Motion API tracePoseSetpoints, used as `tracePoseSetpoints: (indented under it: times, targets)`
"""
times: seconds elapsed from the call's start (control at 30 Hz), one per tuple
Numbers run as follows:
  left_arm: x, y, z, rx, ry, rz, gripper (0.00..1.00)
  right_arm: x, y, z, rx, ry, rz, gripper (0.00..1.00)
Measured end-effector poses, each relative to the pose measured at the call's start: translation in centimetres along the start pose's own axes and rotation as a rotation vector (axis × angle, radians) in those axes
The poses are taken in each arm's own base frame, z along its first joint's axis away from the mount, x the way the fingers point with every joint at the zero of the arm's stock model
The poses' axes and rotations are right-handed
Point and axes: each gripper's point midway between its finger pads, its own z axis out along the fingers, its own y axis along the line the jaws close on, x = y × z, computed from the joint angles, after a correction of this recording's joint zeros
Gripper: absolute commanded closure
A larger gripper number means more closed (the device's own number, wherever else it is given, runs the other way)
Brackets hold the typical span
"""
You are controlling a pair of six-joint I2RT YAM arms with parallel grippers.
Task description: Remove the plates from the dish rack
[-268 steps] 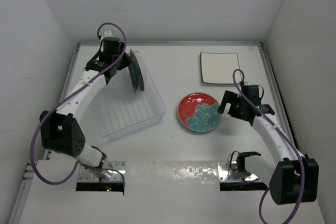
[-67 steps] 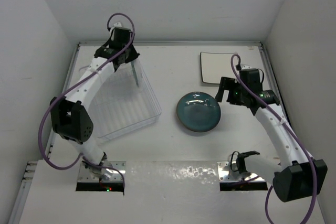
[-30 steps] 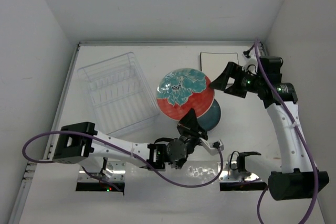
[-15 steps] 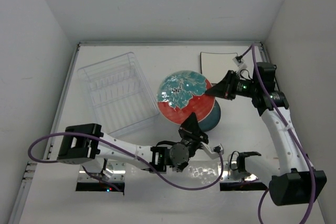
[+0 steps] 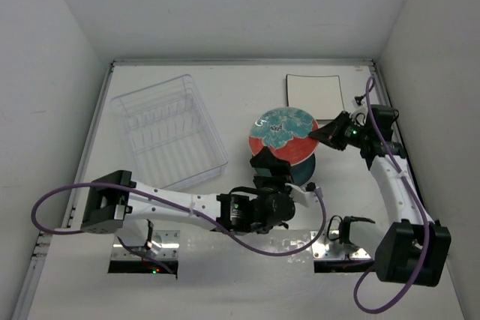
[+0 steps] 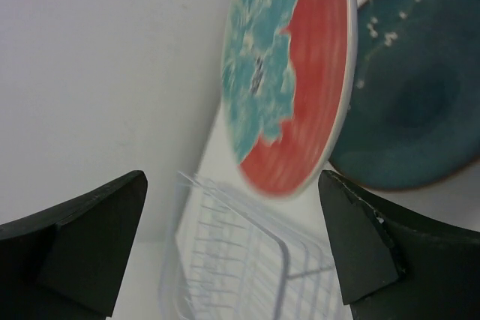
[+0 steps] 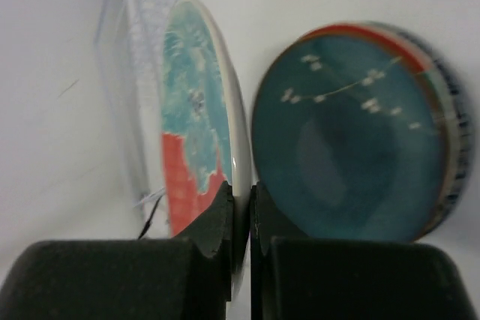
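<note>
On the white table, the left arm is the largest item. From its base at the near left it lies low and stretched along the near edge, reaching to the table centre, with the wrist turned toward the rear.

The right arm rises from its base at the near right. It extends rearward along the right side, and the wrist is bent inward toward the centre.

The dish rack sits at the rear left, slightly skewed to the table edges. No plate stands in it.

A round red plate with a teal flower is held tilted at the centre, clear of the rack, with its decorated face toward the rear left. Its lower edge hangs above a dark teal plate that lies flat on the table. Contact between the two cannot be determined.

In the right wrist view, a red edge and a blue-patterned edge show beside the teal plate.

A square cream plate lies flat at the rear right, apart from the others.

The right gripper is clamped on the rim of the red plate, with one finger on each face.

The left gripper is spread wide and holds nothing. The red plate stands beyond its fingertips.
</note>
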Motion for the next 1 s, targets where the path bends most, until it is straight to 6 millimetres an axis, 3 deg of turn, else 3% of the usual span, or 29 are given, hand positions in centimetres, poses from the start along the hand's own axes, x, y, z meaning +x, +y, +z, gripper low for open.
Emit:
tracePoseSetpoints:
  times: [0.13, 0.23, 0.33, 0.47, 0.57, 0.67, 0.73, 0.87, 0.93, 1.0]
  targets:
    - [2.2, -2.1, -1.4, 0.1, 0.056, -0.05, 0.03, -1.3, -4.7, 0.9, 0.137, -0.088, -0.018, 1.0]
    - [3.4, -3.9, -2.4, 0.183, 0.098, -0.065, 0.03, -0.8, -7.8, 1.2, 0.204, -0.109, 0.009, 1.0]
    - [4.7, -4.4, -3.2, 0.202, 0.149, -0.087, 0.0, 0.7, -9.5, 1.5, 0.227, -0.087, 0.017, 1.0]
    - [5.1, -2.8, -3.3, 0.134, 0.193, -0.157, 0.0, 2.3, -9.9, 1.7, 0.204, -0.047, 0.01, 1.0]
    - [4.4, 0.3, -2.8, 0.065, 0.214, -0.314, 0.0, 2.7, -10.1, 1.8, 0.196, -0.033, -0.007, 1.0]
    - [4.8, 6.2, -1.2, -0.043, 0.257, -0.616, 0.0, 3.3, -10.7, 1.7, 0.207, -0.018, -0.026, 0.86]
    - [6.9, 10.6, 0.0, -0.12, 0.283, -0.811, 0.0, 4.0, -11.4, 1.6, 0.227, 0.005, -0.027, 0.79]
    - [14.0, 18.7, 0.5, -0.312, 0.338, -1.101, 0.0, 5.8, -13.2, 1.5, 0.296, 0.083, -0.031, 0.75]
    - [16.2, 20.8, 0.0, -0.367, 0.345, -1.174, 0.0, 6.8, -13.9, 1.4, 0.336, 0.125, -0.038, 0.73]
    - [16.8, 21.3, -0.3, -0.369, 0.343, -1.205, 0.0, 7.3, -13.8, 1.4, 0.363, 0.153, -0.066, 0.7]
